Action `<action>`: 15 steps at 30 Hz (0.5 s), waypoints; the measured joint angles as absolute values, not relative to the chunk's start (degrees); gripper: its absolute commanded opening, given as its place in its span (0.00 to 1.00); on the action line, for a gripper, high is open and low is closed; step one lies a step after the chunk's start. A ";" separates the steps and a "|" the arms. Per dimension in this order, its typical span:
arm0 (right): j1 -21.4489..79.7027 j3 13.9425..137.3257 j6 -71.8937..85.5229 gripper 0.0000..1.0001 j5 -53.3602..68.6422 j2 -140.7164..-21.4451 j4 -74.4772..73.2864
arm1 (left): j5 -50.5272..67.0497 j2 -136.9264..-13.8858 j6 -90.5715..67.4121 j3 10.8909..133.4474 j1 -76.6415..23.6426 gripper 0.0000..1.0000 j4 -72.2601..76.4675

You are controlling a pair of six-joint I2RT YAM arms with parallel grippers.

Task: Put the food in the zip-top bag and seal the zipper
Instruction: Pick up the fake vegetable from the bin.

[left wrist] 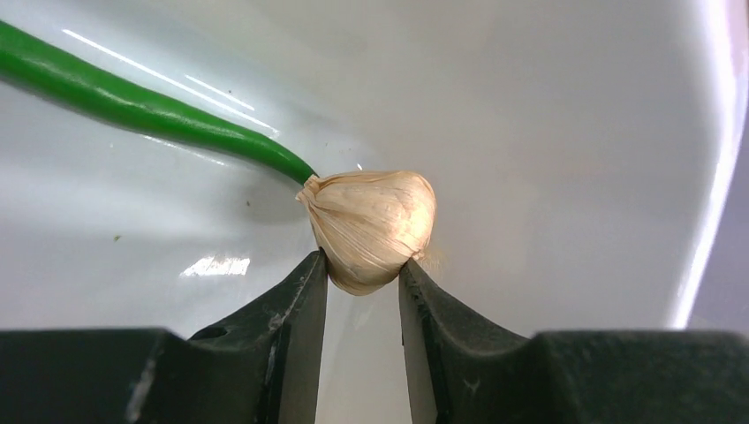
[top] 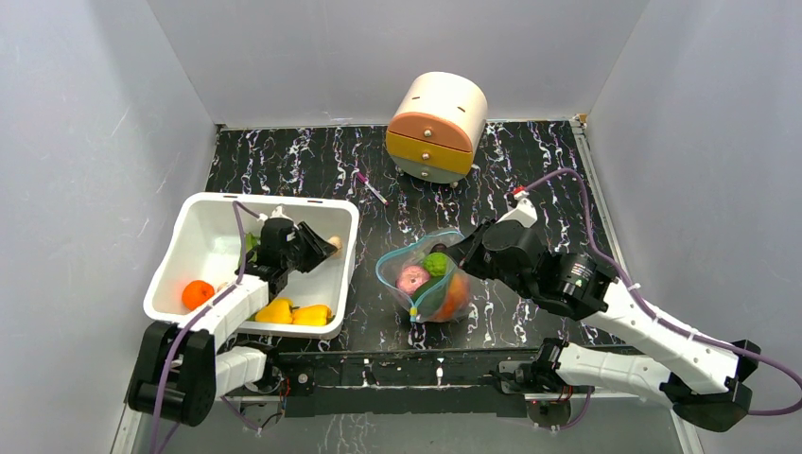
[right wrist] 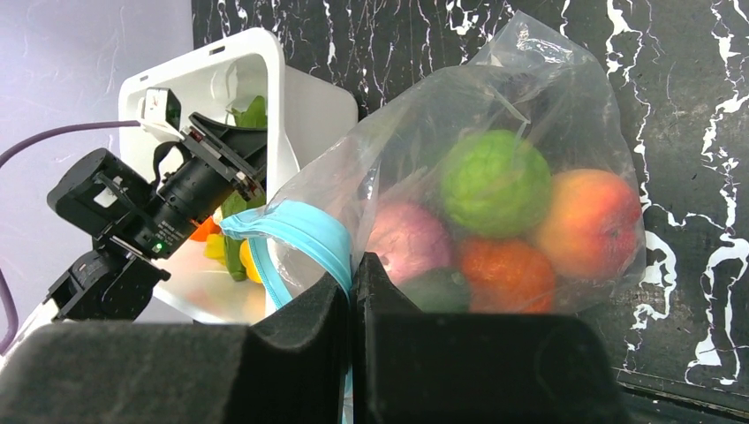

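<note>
The clear zip-top bag [top: 427, 280] lies mid-table holding a green fruit [right wrist: 495, 181], an orange one [right wrist: 505, 272], a red-pink one [right wrist: 587, 221] and a dark green piece [right wrist: 412, 238]. My right gripper [right wrist: 353, 265] is shut on the bag's blue-green zipper [right wrist: 305, 231], holding the mouth up; in the top view that gripper [top: 455, 253] sits at the bag's right rim. Inside the white tub [top: 203, 210], my left gripper [left wrist: 362, 269] has both fingertips pressed against a beige bulb [left wrist: 375, 225] with a long green pepper behind it.
The tub also holds an orange fruit [top: 197, 293] and two yellow peppers [top: 293, 312] near its front wall. A round cream and orange drawer box [top: 437, 128] stands at the back. A small pink pen [top: 371, 187] lies in front of it.
</note>
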State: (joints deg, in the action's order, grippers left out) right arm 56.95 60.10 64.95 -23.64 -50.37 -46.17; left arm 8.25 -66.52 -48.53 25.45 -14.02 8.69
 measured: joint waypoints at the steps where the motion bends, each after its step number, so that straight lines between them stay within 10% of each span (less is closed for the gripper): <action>1: 56.95 60.07 65.01 0.00 -23.62 -50.22 -46.17 | 7.97 -65.12 -48.40 25.45 -14.02 0.24 7.55; 15: 56.95 58.26 65.98 0.00 -23.68 -47.83 -46.52 | 7.33 -50.17 -46.44 27.97 -14.11 0.24 -9.28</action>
State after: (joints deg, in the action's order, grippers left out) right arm 56.95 58.26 65.98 -23.68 -47.83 -46.52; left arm 7.33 -50.17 -46.44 27.97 -14.11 -9.28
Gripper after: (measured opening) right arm 0.009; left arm 0.301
